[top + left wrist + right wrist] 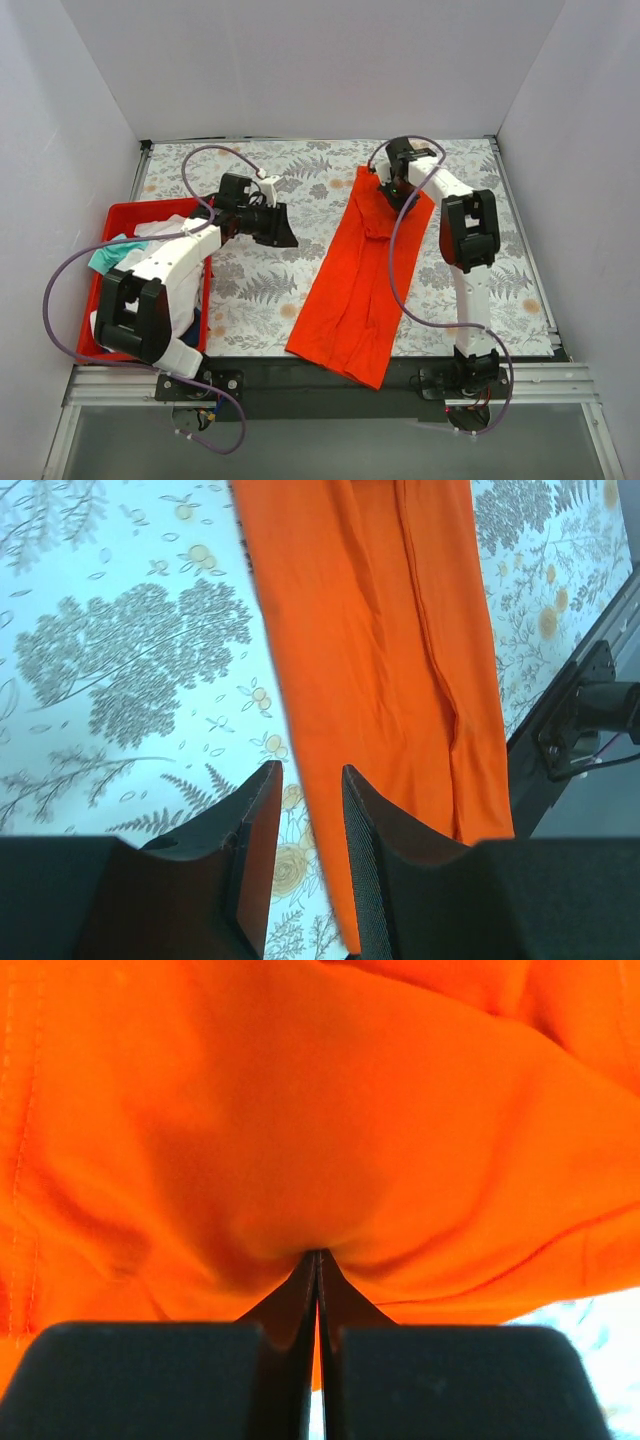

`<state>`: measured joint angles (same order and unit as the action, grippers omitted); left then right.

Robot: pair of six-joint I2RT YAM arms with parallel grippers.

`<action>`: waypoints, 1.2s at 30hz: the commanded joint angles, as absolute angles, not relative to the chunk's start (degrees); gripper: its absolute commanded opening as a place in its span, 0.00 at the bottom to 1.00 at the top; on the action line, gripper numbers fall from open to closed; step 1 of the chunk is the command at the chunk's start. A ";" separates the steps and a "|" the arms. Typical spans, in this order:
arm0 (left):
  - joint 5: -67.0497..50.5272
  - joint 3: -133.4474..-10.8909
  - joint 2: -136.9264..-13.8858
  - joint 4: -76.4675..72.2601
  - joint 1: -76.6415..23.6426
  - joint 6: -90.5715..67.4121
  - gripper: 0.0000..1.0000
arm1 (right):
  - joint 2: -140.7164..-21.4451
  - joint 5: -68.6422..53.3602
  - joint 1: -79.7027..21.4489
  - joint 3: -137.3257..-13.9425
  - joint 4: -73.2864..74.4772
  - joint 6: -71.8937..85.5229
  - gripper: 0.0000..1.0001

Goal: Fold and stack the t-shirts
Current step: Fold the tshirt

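A bright orange-red t-shirt (360,280) lies as a long narrow strip slanting across the middle of the flowered table (255,295). Its near end hangs past the table's front edge. My right gripper (385,190) is at the strip's far end, shut on a pinch of the orange cloth (320,1110), which puckers around the closed tips (317,1253). My left gripper (285,228) hovers left of the strip, jaws a little apart with nothing between them (310,772); the shirt's left edge (370,660) lies on the table below. White (165,230) and teal (105,258) t-shirts are heaped in the bin.
A red plastic bin (150,207) sits at the table's left edge under my left arm. White walls close in the table at the back and both sides. A dark rail (300,375) runs along the front, with the right arm's base (590,710) on it.
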<state>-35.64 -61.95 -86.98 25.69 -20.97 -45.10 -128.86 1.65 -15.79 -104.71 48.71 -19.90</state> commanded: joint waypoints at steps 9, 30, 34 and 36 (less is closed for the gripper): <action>-37.88 -65.28 -88.31 25.67 -13.45 -44.39 0.31 | -144.26 2.20 -20.57 -134.94 40.62 -20.83 0.01; -36.47 -87.71 -120.56 14.94 -23.38 -51.50 0.30 | -114.79 -13.09 -18.37 -95.20 37.71 -21.01 0.06; -36.21 -90.52 -125.23 14.94 -23.47 -51.42 0.27 | -115.66 -13.71 -18.37 -92.64 37.62 -20.74 0.02; -34.38 -90.97 -126.38 15.64 -23.38 -51.42 0.24 | -116.80 -14.67 -18.37 -92.20 37.53 -20.57 0.01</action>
<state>-36.21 -88.58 -126.21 15.79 -23.75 -50.89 -117.23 -11.81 -18.35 -91.85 38.22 -21.19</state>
